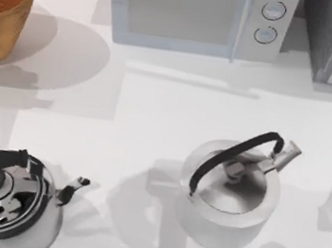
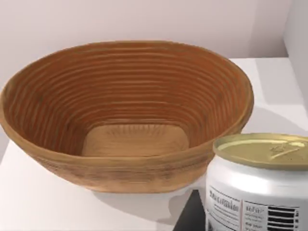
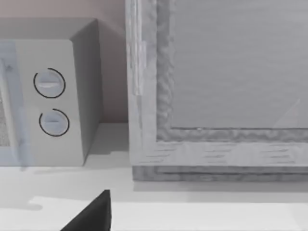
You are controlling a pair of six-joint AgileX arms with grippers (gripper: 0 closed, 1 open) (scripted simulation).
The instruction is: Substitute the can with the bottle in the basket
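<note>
White table with a microwave against the pale wall.

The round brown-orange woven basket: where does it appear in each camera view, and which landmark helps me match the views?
Top view: the round brown-orange woven basket sits at the table's far left corner, cut by the picture's edge.
Left wrist view: it is seen close up, empty inside, with the small white can in front of it.
Right wrist view: not in it.
Shared landmark: the pale microwave with two round dials links the top and right wrist views.

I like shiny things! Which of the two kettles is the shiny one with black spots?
The kettle at the table's front left. Its body is mirror-shiny with dark patches, while the other kettle, right of it, is dull matte grey.
</note>
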